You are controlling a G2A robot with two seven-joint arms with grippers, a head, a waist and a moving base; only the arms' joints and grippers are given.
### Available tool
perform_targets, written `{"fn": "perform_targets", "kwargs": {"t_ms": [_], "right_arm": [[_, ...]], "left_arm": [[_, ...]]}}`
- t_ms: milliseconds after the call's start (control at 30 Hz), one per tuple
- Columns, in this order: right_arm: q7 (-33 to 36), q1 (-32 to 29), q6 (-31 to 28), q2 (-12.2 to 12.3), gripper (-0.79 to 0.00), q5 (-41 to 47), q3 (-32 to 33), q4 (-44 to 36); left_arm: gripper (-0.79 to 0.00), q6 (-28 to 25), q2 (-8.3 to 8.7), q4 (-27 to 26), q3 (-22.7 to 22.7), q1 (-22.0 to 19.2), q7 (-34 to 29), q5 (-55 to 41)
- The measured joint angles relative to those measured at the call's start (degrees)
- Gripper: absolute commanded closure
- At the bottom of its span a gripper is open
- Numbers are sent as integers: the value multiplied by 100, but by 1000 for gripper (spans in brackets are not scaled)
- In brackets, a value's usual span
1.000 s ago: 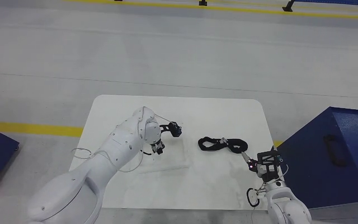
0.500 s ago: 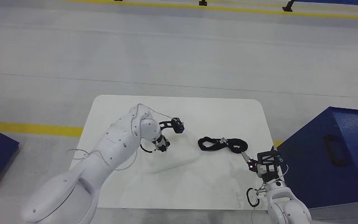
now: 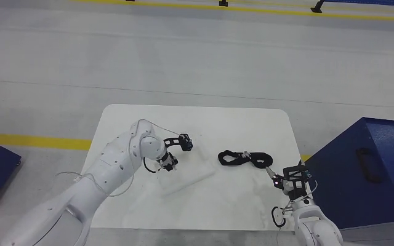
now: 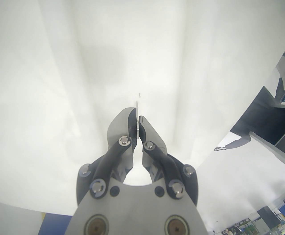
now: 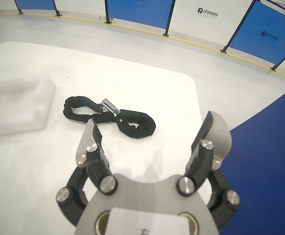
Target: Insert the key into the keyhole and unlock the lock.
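The white table (image 3: 123,209) has rounded corners, and a blue cabinet (image 3: 357,172) stands just off its right edge. Behind the far edge, the right wrist view shows a row of blue and white panels (image 5: 138,11) carrying small printed marks; the top view has only a sliver of this.

A white foam block (image 5: 24,104) lies around the middle of the table. It is a faint outline from above, but the right wrist view shows a sunken pocket in its top. What the pocket holds cannot be made out.

The chain lock (image 3: 245,158), a chain in a black fabric sleeve curled into two loops, lies between the block and the right edge, apart from both. The right wrist view picks out its silver lock barrel (image 5: 109,107) where the loops meet.

The right claw (image 5: 151,118) sits near the right edge towards the near corner, its fingers spread wide and holding nothing, facing the chain lock.

The left claw (image 4: 138,115) hangs left of the table's centre, close to the foam block. Its own view shows it pinched tight on the key (image 4: 137,105), a thin metal blade seen edge-on and poking past the fingertips. The key is too small to see from above.
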Motion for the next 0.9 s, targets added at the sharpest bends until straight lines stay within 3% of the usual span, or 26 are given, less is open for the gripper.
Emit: {"fn": "perform_targets", "kwargs": {"t_ms": [167, 300, 500, 900], "right_arm": [[0, 0, 0, 0, -785, 0, 0, 0], [0, 0, 0, 0, -785, 0, 0, 0], [0, 0, 0, 0, -785, 0, 0, 0], [0, 0, 0, 0, -785, 0, 0, 0]], "left_arm": [[0, 337, 365, -948, -509, 328, -45, 138], [0, 456, 736, -2005, -1148, 892, 71, 213], [0, 544, 1136, -3285, -1990, 1848, 375, 391], [0, 569, 1171, -3379, -2101, 1973, 448, 354]]}}
